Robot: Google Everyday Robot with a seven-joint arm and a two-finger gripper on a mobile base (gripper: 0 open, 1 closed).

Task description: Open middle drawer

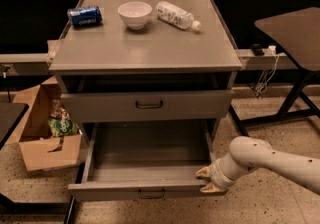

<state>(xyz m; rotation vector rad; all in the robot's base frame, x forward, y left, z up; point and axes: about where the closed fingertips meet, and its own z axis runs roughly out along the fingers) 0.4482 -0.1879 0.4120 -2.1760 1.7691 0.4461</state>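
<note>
One smooth, rounded white arm [272, 160] reaches in low from the right, its gripper [207, 180] at the right front corner of the pulled-out, boxy grey metal middle drawer [115, 192]; it is opening, not gripping.

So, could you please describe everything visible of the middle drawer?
The middle drawer is grey and looks like metal. It stands far out of the cabinet, under the upper drawer. Its deep box interior shows nothing inside. A small dark bar handle sits centred on its front panel. The gripper is at its front right corner, apparently touching it.
</note>
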